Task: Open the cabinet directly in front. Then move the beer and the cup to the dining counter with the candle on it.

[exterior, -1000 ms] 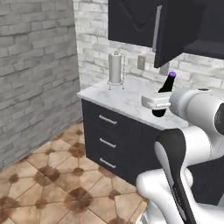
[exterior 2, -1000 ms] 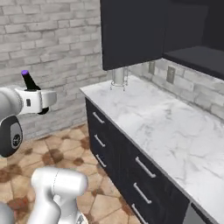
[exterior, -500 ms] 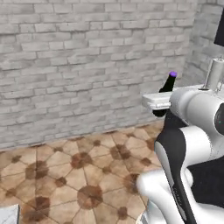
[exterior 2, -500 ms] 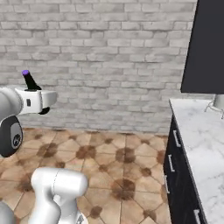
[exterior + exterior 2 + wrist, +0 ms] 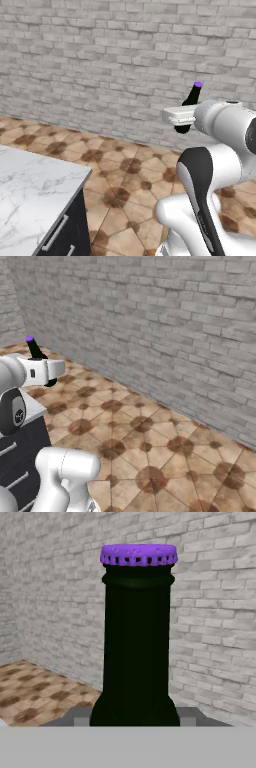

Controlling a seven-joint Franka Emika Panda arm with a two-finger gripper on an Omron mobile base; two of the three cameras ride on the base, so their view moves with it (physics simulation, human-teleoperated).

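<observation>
One beer bottle [image 5: 190,105] is counted: black glass, purple crown cap, held upright and aloft in front of a grey brick wall [image 5: 100,60]. One gripper [image 5: 181,120] is seen, white, at the end of the arm. In the hand view the beer bottle [image 5: 137,642] is seated between the fingers [image 5: 80,718], whose tips are pressed to the body of the bottle on both sides, partly spread around its width; the neck and cap rise straight above them.

One marble-topped desk [image 5: 30,192] is recorded at lower left of the left base view, white with grey veins, over dark drawer fronts with two silver bar handles [image 5: 54,232]. In the right base view the same bottle [image 5: 40,358] is seen at far left above the hand, with dark drawer fronts [image 5: 20,456] below it. A terracotta tiled floor [image 5: 150,446] is spread under everything; more of it is given by the right base view, while the marble top is shown best by the left.
</observation>
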